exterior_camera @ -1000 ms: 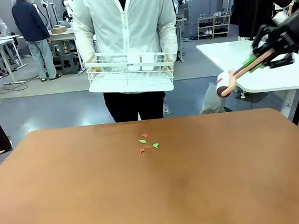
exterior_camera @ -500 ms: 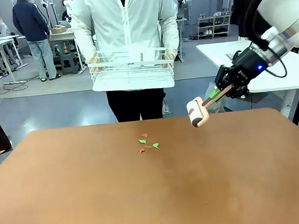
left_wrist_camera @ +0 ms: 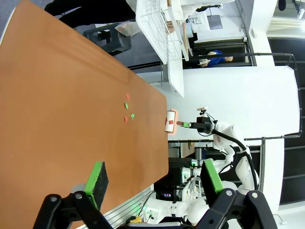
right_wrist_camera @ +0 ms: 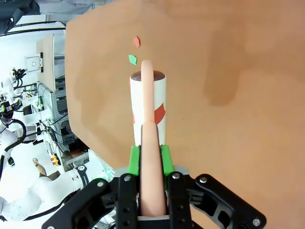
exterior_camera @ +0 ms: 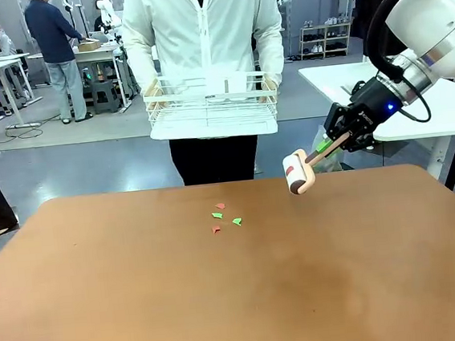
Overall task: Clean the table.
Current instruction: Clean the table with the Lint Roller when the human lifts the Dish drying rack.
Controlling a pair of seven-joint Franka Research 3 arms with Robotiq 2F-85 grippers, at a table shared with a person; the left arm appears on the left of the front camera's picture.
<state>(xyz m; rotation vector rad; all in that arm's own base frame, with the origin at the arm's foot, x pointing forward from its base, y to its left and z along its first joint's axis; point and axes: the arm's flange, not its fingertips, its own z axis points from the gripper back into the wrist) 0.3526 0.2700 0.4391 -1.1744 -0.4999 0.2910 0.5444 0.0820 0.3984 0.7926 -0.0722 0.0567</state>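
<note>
The reddish-brown table (exterior_camera: 239, 290) carries a small cluster of red and green paper scraps (exterior_camera: 224, 217) near its far middle. My right gripper (exterior_camera: 330, 143) is shut on the pink handle of a lint roller (exterior_camera: 297, 172), which hangs over the table's far edge, right of the scraps. In the right wrist view the lint roller (right_wrist_camera: 148, 102) points at the scraps (right_wrist_camera: 134, 51) from my right gripper (right_wrist_camera: 150, 160). My left gripper (left_wrist_camera: 153, 171) stands open over the near side of the table (left_wrist_camera: 57, 119), nothing between its green pads (left_wrist_camera: 97, 177).
A person stands at the far side holding a white wire rack (exterior_camera: 212, 106) above the floor. A white-topped table (exterior_camera: 415, 112) stands at the right behind my right arm. Other people and benches are far back.
My right arm swung the lint roller from above the white table down and left to the brown table's far edge. The person with the rack shifted slightly right.
</note>
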